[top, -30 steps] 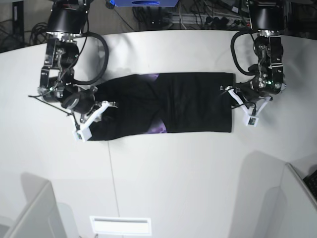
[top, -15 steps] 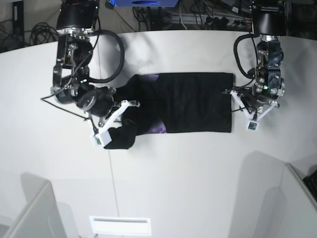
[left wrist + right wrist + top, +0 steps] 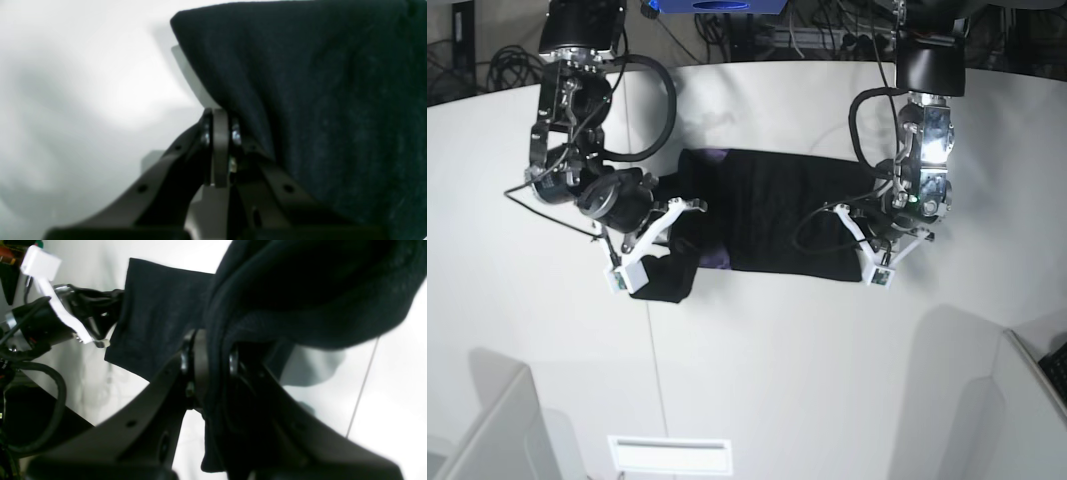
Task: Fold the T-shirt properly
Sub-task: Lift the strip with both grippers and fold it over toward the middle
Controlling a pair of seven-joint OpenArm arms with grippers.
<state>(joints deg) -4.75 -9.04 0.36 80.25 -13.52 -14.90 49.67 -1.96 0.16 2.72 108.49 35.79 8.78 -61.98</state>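
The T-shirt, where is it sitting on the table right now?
In the base view the T-shirt lies stretched across the middle of the white table, between the two arms, with the right gripper pinching one end and the left gripper the other.

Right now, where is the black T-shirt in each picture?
Base view: the T-shirt lies across the middle of the white table, between the two arms.
Left wrist view: it fills the right side and top, above the left gripper.
Right wrist view: it bunches across the top and centre, in the right gripper.
Shared landmark: the white table.
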